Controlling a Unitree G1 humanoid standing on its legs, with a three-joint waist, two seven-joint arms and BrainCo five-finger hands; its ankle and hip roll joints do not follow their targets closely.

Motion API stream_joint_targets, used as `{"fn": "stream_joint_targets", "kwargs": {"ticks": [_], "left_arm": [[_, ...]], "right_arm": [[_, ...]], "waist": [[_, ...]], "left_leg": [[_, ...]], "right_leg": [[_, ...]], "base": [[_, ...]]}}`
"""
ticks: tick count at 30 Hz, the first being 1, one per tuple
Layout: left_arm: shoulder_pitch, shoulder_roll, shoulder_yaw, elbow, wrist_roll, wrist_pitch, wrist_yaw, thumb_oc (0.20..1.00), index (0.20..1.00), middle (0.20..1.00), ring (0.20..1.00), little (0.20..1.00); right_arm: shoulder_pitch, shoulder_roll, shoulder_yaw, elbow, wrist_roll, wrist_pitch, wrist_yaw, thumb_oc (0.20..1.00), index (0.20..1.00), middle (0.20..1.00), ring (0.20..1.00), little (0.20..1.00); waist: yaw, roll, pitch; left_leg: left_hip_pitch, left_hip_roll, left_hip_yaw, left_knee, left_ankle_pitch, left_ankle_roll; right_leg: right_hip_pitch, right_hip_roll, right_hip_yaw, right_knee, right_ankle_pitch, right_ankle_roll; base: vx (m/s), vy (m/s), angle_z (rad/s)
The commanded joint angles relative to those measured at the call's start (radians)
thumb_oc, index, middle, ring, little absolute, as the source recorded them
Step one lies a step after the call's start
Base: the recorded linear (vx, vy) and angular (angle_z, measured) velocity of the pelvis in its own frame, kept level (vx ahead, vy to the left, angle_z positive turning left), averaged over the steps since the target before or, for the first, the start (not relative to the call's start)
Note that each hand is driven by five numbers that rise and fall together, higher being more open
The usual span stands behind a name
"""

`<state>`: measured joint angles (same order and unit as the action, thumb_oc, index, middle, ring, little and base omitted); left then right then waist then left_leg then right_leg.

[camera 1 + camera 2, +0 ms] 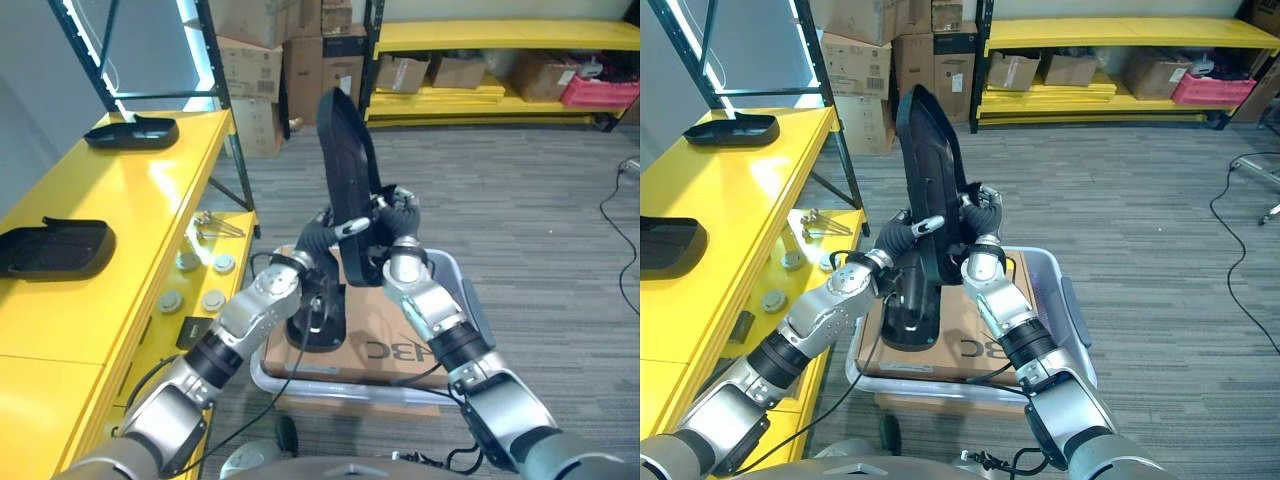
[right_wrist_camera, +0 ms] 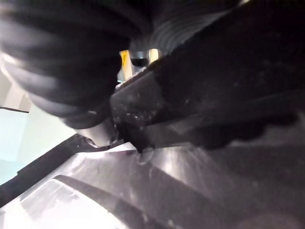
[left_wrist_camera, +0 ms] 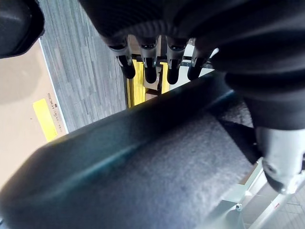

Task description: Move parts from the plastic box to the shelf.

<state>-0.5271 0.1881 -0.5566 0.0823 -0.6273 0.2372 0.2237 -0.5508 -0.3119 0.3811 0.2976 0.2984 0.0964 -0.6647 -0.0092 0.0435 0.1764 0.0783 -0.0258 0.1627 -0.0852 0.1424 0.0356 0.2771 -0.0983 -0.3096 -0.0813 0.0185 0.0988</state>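
Above the plastic box (image 1: 455, 275), at 12 o'clock, the right hand, with the open left hand (image 1: 335, 232) beside it, clasps the upright black part (image 1: 345, 150), whose underside the left wrist view shows beneath open fingers (image 3: 148, 64).

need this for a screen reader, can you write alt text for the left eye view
The right hand, with the open left hand beside it, holds a long black part upright above a plastic box with cardboard and another black part in it. At left, a yellow shelf carries two black parts.
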Motion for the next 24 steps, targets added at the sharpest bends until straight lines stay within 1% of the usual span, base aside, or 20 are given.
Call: {"fn": "stream_joint_targets", "kwargs": {"ticks": [1,3,5,8,9,10,11,12,14,24], "left_arm": [[-0.112,-0.049,-0.008,-0.05,-0.008,-0.126,0.029,1.0,1.0,1.0,1.0,1.0],[-0.11,-0.039,0.005,-0.062,0.011,-0.13,0.019,1.0,1.0,1.0,1.0,1.0],[-0.108,-0.022,0.021,-0.086,0.065,-0.103,0.004,1.0,1.0,1.0,1.0,1.0],[-0.108,-0.016,0.018,-0.087,0.1,-0.075,-0.024,1.0,1.0,1.0,1.0,1.0],[-0.109,-0.016,0.011,-0.081,0.116,-0.065,-0.038,0.639,0.639,0.639,0.639,0.639],[-0.111,-0.019,0.001,-0.072,0.123,-0.056,-0.048,0.31,0.31,0.31,0.31,0.31],[-0.111,-0.02,-0.002,-0.07,0.123,-0.054,-0.049,0.235,0.235,0.235,0.235,0.235],[-0.112,-0.024,-0.008,-0.067,0.125,-0.047,-0.051,0.2,0.2,0.2,0.2,0.2],[-0.115,-0.03,-0.028,-0.051,0.132,-0.036,-0.06,0.2,0.2,0.2,0.2,0.2],[-0.128,-0.038,-0.075,-0.026,0.201,-0.001,-0.102,0.2,0.2,0.2,0.2,0.2]], "right_arm": [[-0.126,0.035,0.021,0.006,-0.029,-0.023,-0.019,0.2,0.2,0.2,0.2,0.2],[-0.123,0.034,0.018,0.004,-0.027,-0.021,-0.025,0.2,0.2,0.2,0.2,0.2],[-0.118,0.028,0.007,0.002,-0.025,-0.028,-0.016,0.2,0.2,0.2,0.2,0.2],[-0.115,0.031,0.006,-0.001,-0.028,-0.035,-0.01,0.2,0.2,0.2,0.2,0.2],[-0.115,0.032,0.005,-0.001,-0.026,-0.037,-0.006,0.2,0.2,0.2,0.2,0.2],[-0.115,0.035,0.007,0.003,-0.023,-0.039,-0.006,0.2,0.2,0.2,0.2,0.2],[-0.115,0.037,0.008,0.004,-0.022,-0.041,-0.006,0.2,0.2,0.2,0.2,0.2],[-0.113,0.041,0.01,0.006,-0.021,-0.045,-0.006,0.2,0.2,0.2,0.2,0.2],[-0.114,0.048,0.016,0.016,-0.021,-0.056,-0.004,0.2,0.2,0.2,0.2,0.2],[-0.118,0.067,0.024,0.017,-0.017,-0.061,-0.009,0.2,0.2,0.2,0.2,0.2]], "waist": [[0.033,-0.016,-0.021],[0.037,-0.016,-0.02],[0.041,-0.016,-0.018],[0.043,-0.017,-0.017],[0.043,-0.018,-0.017],[0.043,-0.018,-0.018],[0.043,-0.018,-0.019],[0.042,-0.018,-0.02],[0.04,-0.018,-0.02],[0.034,-0.017,-0.017]], "left_leg": [[0.152,0.032,0.029,-0.002,-0.188,-0.026],[0.152,0.031,0.026,-0.002,-0.188,-0.025],[0.151,0.031,0.023,-0.002,-0.189,-0.024],[0.15,0.03,0.019,-0.002,-0.189,-0.024],[0.15,0.03,0.018,-0.002,-0.189,-0.023],[0.15,0.03,0.018,-0.002,-0.191,-0.023],[0.15,0.03,0.018,-0.002,-0.191,-0.023],[0.151,0.029,0.018,-0.002,-0.191,-0.022],[0.152,0.029,0.021,-0.002,-0.191,-0.022],[0.153,0.029,0.027,-0.002,-0.191,-0.02]], "right_leg": [[-0.062,-0.02,-0.004,-0.006,0.023,0.027],[-0.061,-0.02,-0.006,-0.006,0.023,0.026],[-0.06,-0.02,-0.009,-0.006,0.022,0.026],[-0.06,-0.02,-0.009,-0.006,0.022,0.025],[-0.06,-0.019,-0.009,-0.006,0.022,0.025],[-0.06,-0.019,-0.008,-0.006,0.021,0.025],[-0.06,-0.019,-0.008,-0.006,0.021,0.025],[-0.059,-0.019,-0.007,-0.006,0.02,0.025],[-0.059,-0.019,-0.005,-0.006,0.022,0.025],[-0.06,-0.018,0.002,-0.006,0.021,0.025]], "base": [[0.0,0.0,0.0],[0.0,0.0,0.0],[0.0,0.0,0.0],[0.0,0.0,0.0],[0.0,0.0,0.0],[0.0,0.0,0.0],[0.0,0.0,0.0],[0.0,0.0,0.0],[0.0,0.0,0.0],[0.0,0.0,0.0]]}}
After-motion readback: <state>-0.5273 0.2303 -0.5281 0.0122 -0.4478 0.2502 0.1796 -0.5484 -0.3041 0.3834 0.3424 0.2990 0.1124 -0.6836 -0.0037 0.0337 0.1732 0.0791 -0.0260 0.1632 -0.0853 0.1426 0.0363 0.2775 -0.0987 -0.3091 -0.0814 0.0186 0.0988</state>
